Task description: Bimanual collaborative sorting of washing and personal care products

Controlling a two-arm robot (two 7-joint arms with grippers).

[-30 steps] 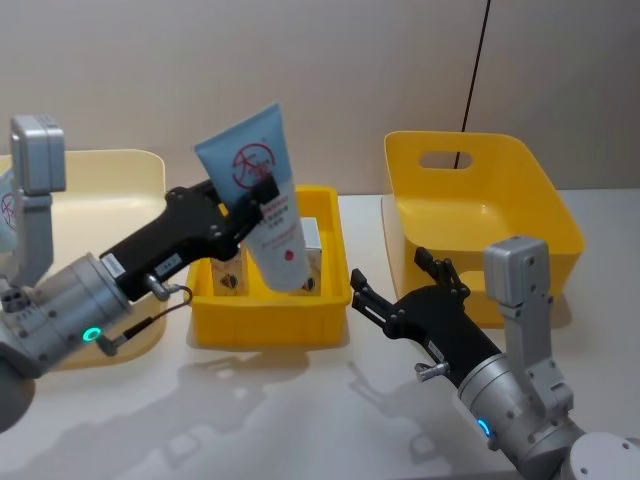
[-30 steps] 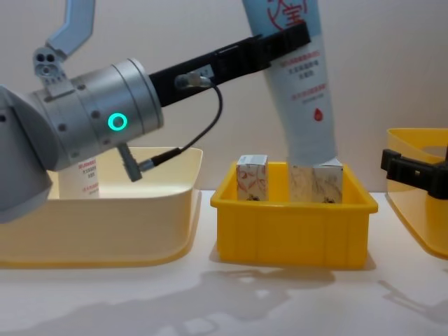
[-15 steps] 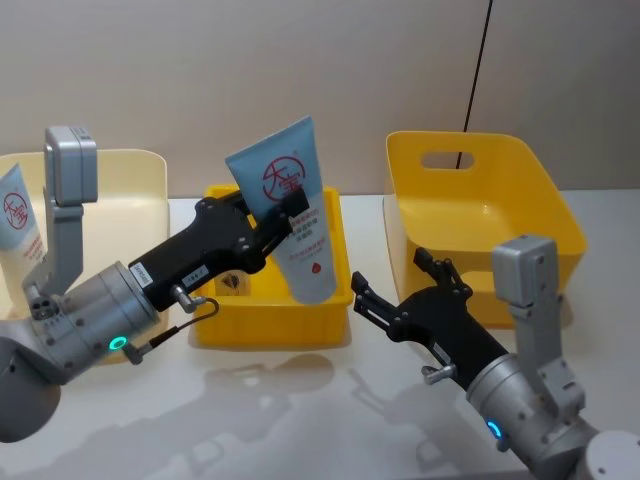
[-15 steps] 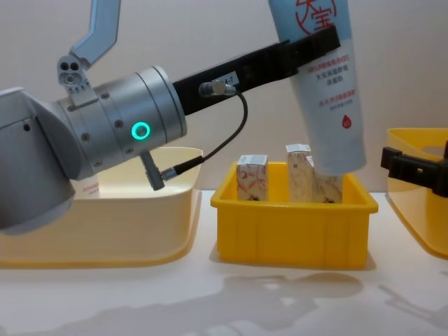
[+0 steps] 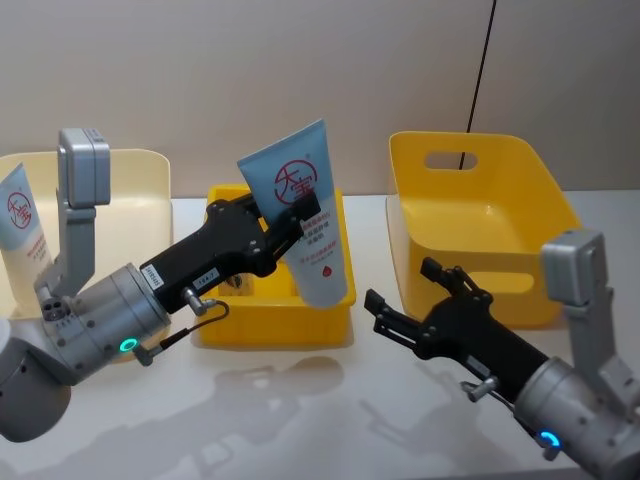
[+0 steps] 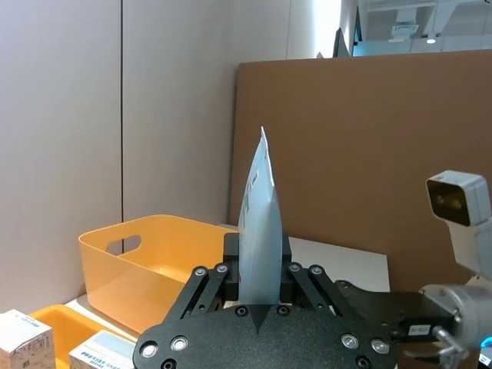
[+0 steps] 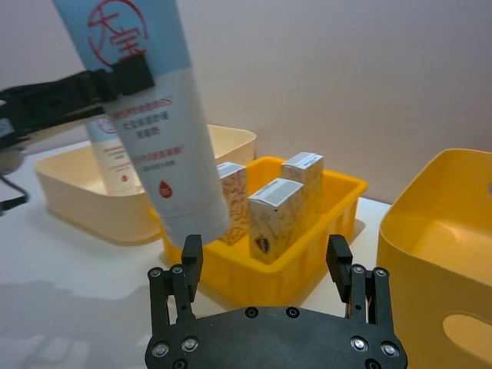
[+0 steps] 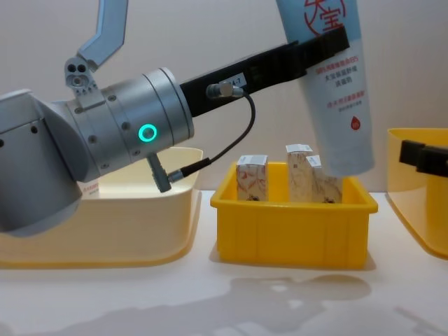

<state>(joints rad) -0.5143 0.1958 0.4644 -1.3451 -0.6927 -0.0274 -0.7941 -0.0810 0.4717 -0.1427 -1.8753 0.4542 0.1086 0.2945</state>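
Head view: the left gripper, its arm stretched forward, pinches a smooth pale-blue tube bearing a red circular logo with Chinese characters, tilted above the small yellow plastic tray. The right gripper hovers near the tray, fingers spread and empty. Left wrist view: the tube's flat crimped end stands between the clamped fingers. Right wrist view: marbled cartons stand upright in the tray. Chest view: the tube's lower end hangs over the tray's right part.
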